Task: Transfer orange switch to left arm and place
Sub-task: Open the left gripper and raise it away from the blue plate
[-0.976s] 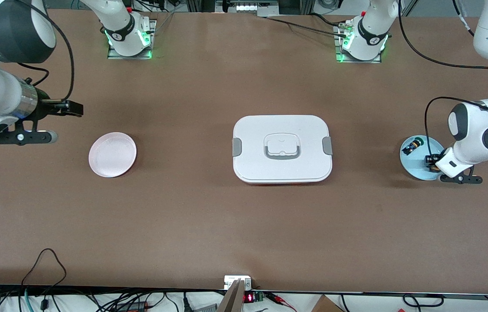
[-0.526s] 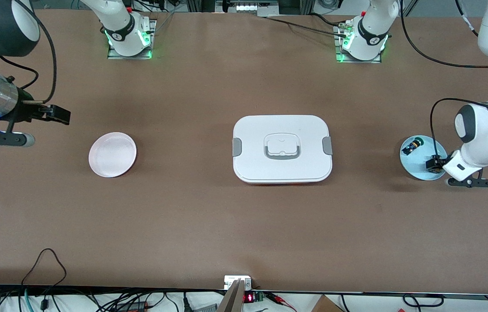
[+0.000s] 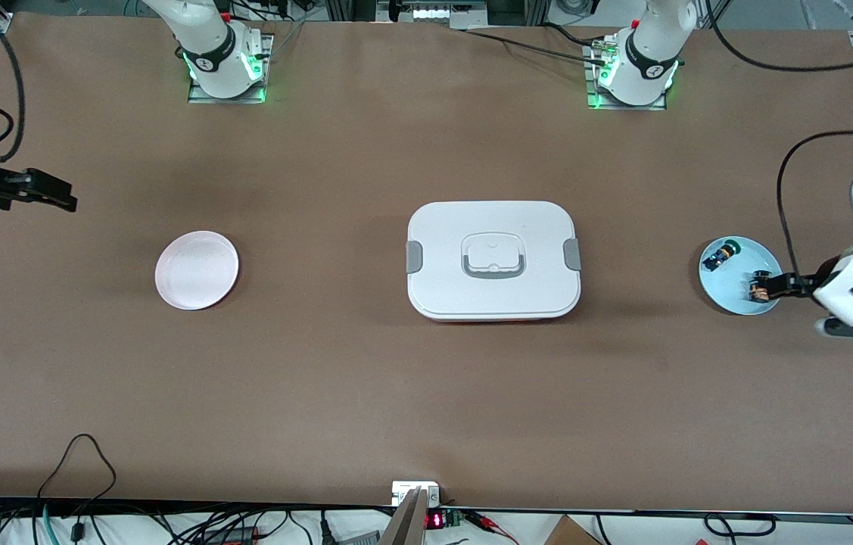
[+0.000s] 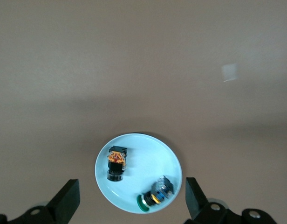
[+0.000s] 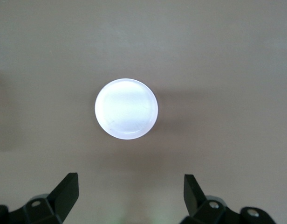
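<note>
No lettering can be made out anywhere. A small red lit display [image 3: 434,520] sits at the worktop's [image 3: 365,393] near edge, its digits unreadable. The round marks on the white arm bases [image 3: 653,71] are too small to read.

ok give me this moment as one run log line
left gripper: open, over blue plate | orange switch: on plate, unheld | right gripper: open, drawing back | box: mid-table

Pink plate [image 3: 197,270] seen toward right arm's end; blue plate [image 3: 729,291] holds blue-and-black part [image 3: 719,257]; brown table [image 3: 396,393].
</note>
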You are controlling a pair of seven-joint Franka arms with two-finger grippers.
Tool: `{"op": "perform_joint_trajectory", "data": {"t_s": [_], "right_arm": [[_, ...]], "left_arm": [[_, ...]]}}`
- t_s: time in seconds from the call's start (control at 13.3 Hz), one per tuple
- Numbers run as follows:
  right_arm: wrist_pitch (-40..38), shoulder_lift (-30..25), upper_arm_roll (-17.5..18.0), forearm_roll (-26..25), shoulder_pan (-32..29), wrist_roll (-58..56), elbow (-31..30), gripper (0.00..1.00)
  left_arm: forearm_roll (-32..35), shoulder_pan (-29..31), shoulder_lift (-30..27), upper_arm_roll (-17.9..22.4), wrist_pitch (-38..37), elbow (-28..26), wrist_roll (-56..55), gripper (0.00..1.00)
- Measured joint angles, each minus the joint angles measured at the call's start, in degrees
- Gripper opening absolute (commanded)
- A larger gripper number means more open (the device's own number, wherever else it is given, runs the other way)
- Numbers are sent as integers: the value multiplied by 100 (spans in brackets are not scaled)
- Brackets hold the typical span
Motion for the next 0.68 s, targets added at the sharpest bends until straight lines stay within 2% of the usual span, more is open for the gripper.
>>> {"op": "perform_joint_trajectory", "data": {"t_s": [0.15, 0.38, 0.53, 0.68], "right_arm": [[-36, -29, -202, 27, 167, 74, -98, 100], [208, -264, -238, 27, 279, 97, -516, 100], [287, -535, -238, 27, 297, 81, -844, 100], [292, -727, -238, 27, 304, 76, -984, 100]], "left_arm": [[-212, 2, -430, -69, -268, 13, 4, 100], [-262, -2, -1012, -355, -636, 18, 4, 100], [-311, -10, -1231, -549, -679, 46, -3, 100], [-516, -146, -1352, -557, -792, 164, -6, 100]]}}
